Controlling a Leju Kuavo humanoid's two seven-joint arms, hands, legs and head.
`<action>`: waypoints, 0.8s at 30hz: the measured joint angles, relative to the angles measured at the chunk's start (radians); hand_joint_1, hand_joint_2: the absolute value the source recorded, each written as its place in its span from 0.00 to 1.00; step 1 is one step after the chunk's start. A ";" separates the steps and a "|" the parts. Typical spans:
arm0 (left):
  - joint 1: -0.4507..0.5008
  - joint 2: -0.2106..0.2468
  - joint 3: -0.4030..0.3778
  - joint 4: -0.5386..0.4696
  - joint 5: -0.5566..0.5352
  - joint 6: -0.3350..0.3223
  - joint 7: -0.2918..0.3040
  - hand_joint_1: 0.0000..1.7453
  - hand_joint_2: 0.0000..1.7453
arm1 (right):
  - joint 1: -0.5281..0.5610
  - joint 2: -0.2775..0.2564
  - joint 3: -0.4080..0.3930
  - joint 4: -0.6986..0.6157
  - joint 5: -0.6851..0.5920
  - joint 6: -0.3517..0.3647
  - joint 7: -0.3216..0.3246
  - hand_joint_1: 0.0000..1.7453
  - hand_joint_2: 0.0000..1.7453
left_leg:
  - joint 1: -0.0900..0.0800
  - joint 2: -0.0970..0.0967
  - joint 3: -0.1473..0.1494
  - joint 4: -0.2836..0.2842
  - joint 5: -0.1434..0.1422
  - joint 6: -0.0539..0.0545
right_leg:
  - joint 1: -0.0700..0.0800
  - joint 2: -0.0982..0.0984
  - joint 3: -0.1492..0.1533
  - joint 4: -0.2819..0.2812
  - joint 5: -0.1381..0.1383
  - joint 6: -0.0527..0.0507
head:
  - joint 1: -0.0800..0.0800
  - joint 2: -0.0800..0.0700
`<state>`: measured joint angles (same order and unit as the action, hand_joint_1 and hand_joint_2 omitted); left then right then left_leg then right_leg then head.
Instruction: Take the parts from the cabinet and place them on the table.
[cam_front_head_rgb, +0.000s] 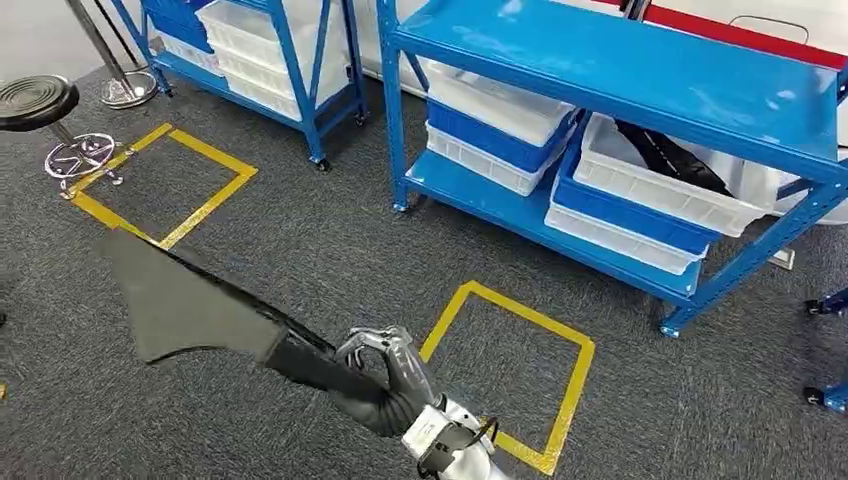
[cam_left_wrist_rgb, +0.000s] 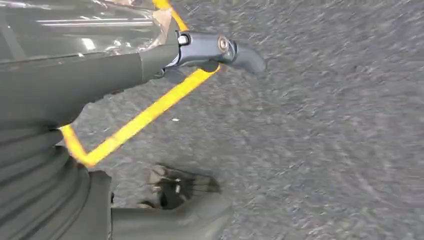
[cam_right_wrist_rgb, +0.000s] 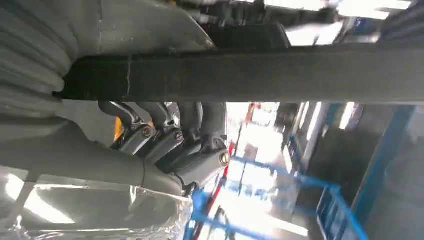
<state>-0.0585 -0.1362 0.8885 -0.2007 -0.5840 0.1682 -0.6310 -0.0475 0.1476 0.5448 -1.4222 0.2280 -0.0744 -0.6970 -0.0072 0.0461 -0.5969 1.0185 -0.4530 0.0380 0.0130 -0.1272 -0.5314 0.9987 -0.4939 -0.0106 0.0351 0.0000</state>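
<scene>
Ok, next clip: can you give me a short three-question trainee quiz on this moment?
1. True or false: the right hand holds nothing.
2. The rack with the white bins is: A red, B blue, C green.
3. What shape does the yellow tape mark on the carpet?
Key: 1 false, its fingers wrap around the long black part; 2 B; 3 a square.
</scene>
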 joint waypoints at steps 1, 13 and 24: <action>0.001 -0.002 0.000 0.000 0.000 0.008 -0.011 0.00 1.00 | -0.001 0.000 0.005 -0.006 -0.017 0.006 0.000 1.00 1.00 | 0.005 -0.013 0.011 -0.019 0.012 0.007 | 0.008 -0.001 0.006 -0.001 -0.003 0.006 | 0.000 0.000; -0.056 0.011 -0.016 -0.002 -0.084 -0.033 0.047 0.00 1.00 | -0.139 -0.048 0.064 -0.015 -0.056 -0.038 -0.001 1.00 1.00 | 0.025 -0.163 -0.028 -0.009 0.048 -0.025 | -0.045 0.177 0.001 0.012 -0.017 0.050 | 0.005 0.000; -0.032 0.007 -0.029 -0.001 -0.111 -0.004 0.092 0.00 1.00 | -0.126 -0.047 0.067 -0.055 -0.022 -0.054 0.000 1.00 1.00 | 0.030 -0.047 -0.149 0.250 -0.062 -0.042 | -0.021 0.052 -0.004 0.010 -0.003 0.001 | -0.002 0.000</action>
<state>-0.0902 -0.1293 0.8598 -0.2014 -0.6955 0.1641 -0.5395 -0.1731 0.1007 0.6115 -1.4775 0.2060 -0.1282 -0.6973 0.0232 -0.0005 -0.7461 1.2681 -0.5146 -0.0041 -0.0084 -0.0748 -0.5358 1.0092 -0.4969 -0.0093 0.0328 0.0000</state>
